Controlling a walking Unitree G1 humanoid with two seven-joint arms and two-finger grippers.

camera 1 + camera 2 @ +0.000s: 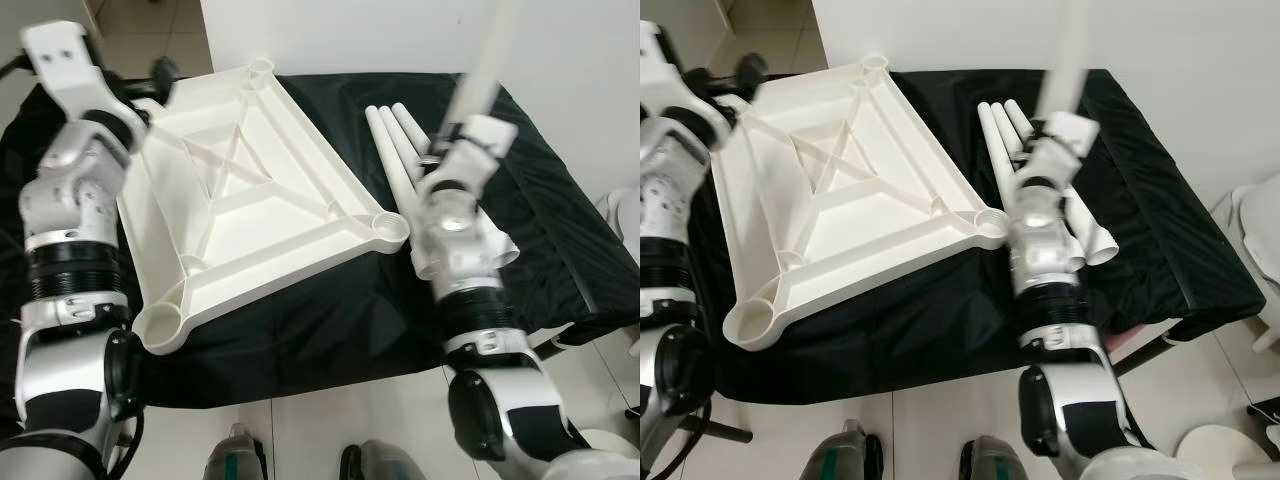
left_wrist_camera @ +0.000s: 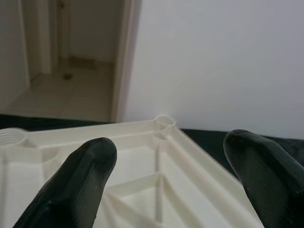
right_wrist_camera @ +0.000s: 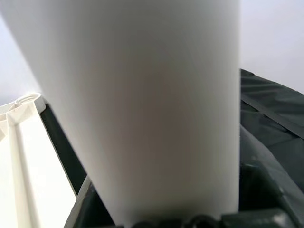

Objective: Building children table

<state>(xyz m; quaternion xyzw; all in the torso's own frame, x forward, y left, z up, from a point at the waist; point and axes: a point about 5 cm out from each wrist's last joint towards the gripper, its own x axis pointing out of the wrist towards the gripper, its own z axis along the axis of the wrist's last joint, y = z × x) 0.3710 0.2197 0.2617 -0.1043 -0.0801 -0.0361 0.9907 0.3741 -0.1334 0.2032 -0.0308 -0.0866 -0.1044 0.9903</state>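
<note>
The right hand (image 1: 462, 128) grips a white leg tube (image 1: 484, 60) held nearly upright, probably for the corner socket (image 1: 389, 224) at its seven o'clock on the upturned tabletop (image 1: 240, 190), while the left hand (image 2: 166, 175) hovers open over its far edge
</note>
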